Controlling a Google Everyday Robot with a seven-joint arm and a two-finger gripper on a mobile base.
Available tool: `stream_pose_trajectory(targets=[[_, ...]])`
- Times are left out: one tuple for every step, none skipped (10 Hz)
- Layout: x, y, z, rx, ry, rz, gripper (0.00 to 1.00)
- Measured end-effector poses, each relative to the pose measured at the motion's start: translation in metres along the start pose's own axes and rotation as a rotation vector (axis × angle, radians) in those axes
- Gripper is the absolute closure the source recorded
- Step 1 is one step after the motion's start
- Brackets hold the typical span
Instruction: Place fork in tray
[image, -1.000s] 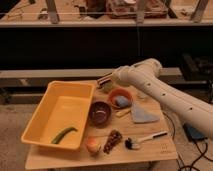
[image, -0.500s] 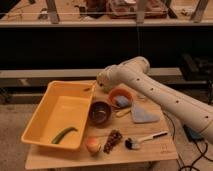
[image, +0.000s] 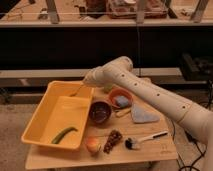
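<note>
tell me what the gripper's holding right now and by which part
The gripper holds the fork by its upper end, over the far right corner of the tray; the rest slants down into the tray.

Glossy yellow plastic tray (image: 45, 117) sits on matt pale wood table (image: 150, 150), claw (image: 86, 84) above its rim

Wooden table (image: 150, 145) under hand (image: 86, 84): yellow tray (image: 40, 115), bowls, brush, cloth, fruit.

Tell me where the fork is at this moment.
The fork hangs from the gripper over the far right corner of the tray, left of the brown bowl.
</note>
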Motion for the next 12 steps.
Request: stream_pose_trajectory(targets=[[-0.007, 0.007, 0.017, -0.019, -0.032, -0.002, 0.70], [-0.010, 0.015, 0.031, -0.034, -0.054, 0.000, 0.61], [-0.013, 0.023, 0.042, -0.049, -0.073, 0.003, 0.52], [-0.017, 0.028, 0.052, -0.062, -0.091, 0.004, 0.42], [-0.020, 0.030, 0.058, -0.075, -0.108, 0.009, 0.30], [-0.022, 0.031, 0.060, -0.082, -0.116, 0.011, 0.24], [-0.024, 0.032, 0.061, -0.087, -0.124, 0.012, 0.20], [-0.026, 0.031, 0.062, -0.088, -0.131, 0.009, 0.20], [-0.029, 0.029, 0.061, -0.087, -0.135, 0.006, 0.20], [-0.029, 0.028, 0.058, -0.086, -0.134, 0.004, 0.20], [-0.029, 0.026, 0.052, -0.084, -0.128, -0.001, 0.20], [-0.026, 0.025, 0.045, -0.084, -0.119, 0.000, 0.20]])
